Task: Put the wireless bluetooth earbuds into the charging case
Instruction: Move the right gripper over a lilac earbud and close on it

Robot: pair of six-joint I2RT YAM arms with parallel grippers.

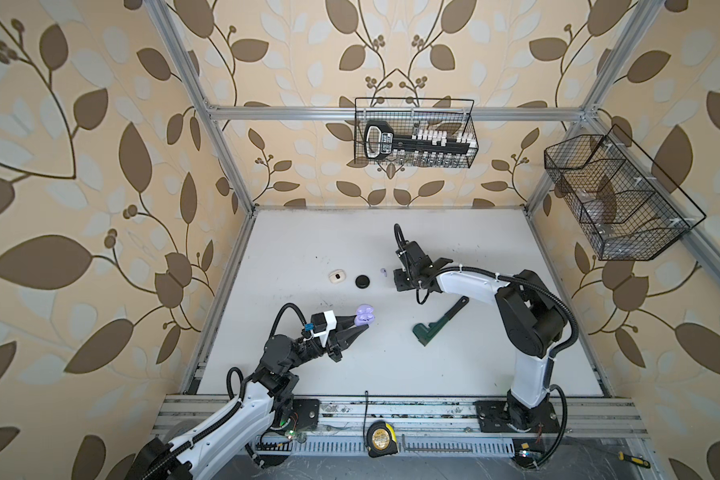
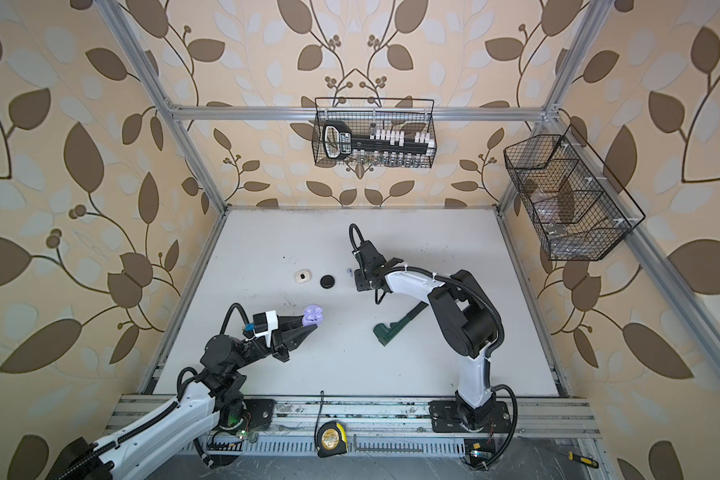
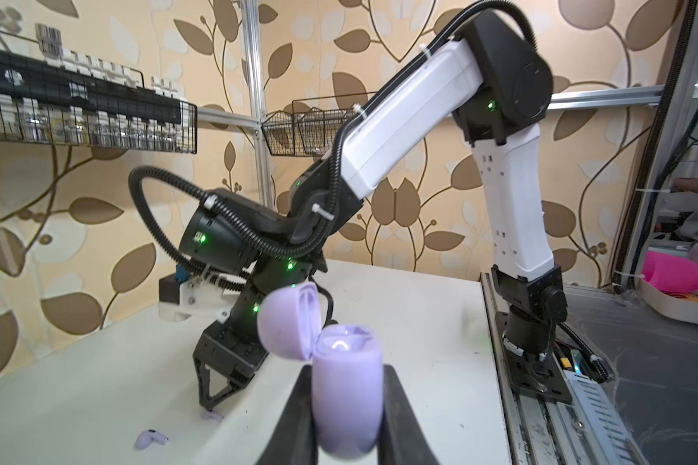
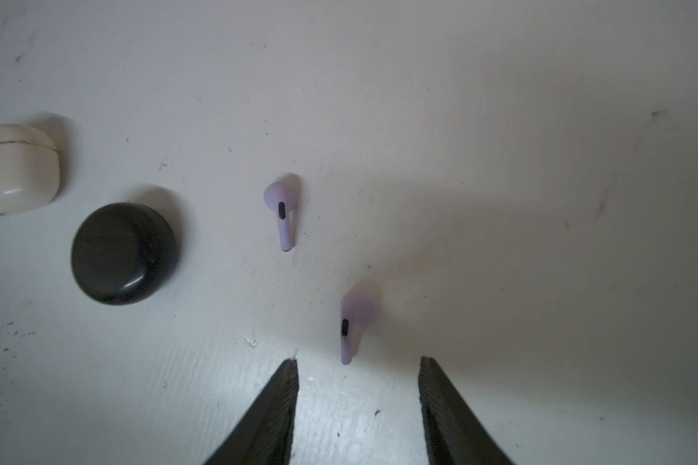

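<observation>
Two lilac items loose on the white table (image 4: 500, 161): near earbud (image 4: 351, 322), just ahead of the right gripper (image 4: 359, 362), whose jaws stand spread and empty; far earbud (image 4: 281, 211), near the closed black case (image 4: 123, 253), with a white case (image 4: 17, 169) beyond. One lilac charging case (image 3: 345, 390), lid swung open, pinched between the jaws of the left gripper (image 1: 360, 322), well apart from both earbuds. One green wrench (image 1: 439, 318), flat on the table by the right arm
</observation>
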